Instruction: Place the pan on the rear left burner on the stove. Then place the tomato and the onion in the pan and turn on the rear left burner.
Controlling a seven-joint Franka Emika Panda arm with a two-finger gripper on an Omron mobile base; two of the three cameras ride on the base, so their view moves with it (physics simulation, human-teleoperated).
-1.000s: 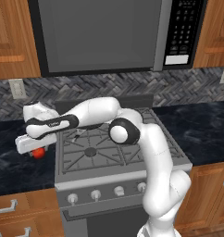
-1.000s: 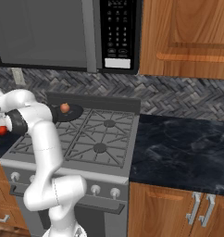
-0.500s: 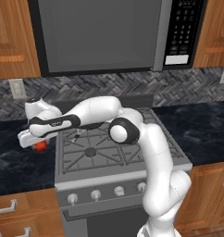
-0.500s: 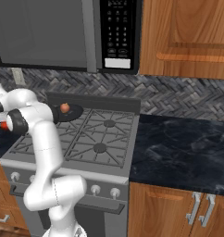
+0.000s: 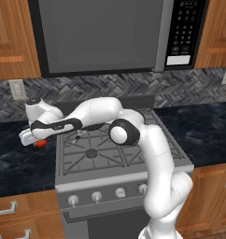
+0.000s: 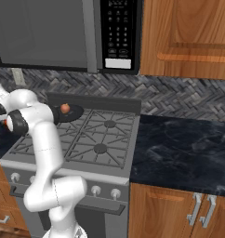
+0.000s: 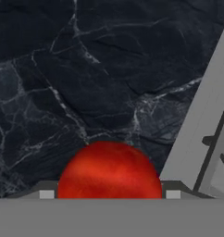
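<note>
The arm is reaching far to the left, past the left edge of the stove (image 5: 110, 154), and the gripper (image 5: 36, 139) is hanging over the black marble counter (image 5: 17, 158) just beside the range. The tomato (image 7: 109, 170) is sitting between the fingertips (image 7: 46, 194), which are pressing in on either side of it (in the hand view its red ball is filling the gap between the two pads), so the tool is grasping the tomato. From the left base camera the tomato (image 5: 40, 143) is peeking out red under the hand, above the counter near the stove's left side. In the right base view the pan (image 6: 68, 113) is resting on the rear left burner's grate, at the far left of the stove (image 6: 86, 139), and the onion (image 6: 64, 108) is lying inside it. The arm is partly hiding the pan in both base views.
</note>
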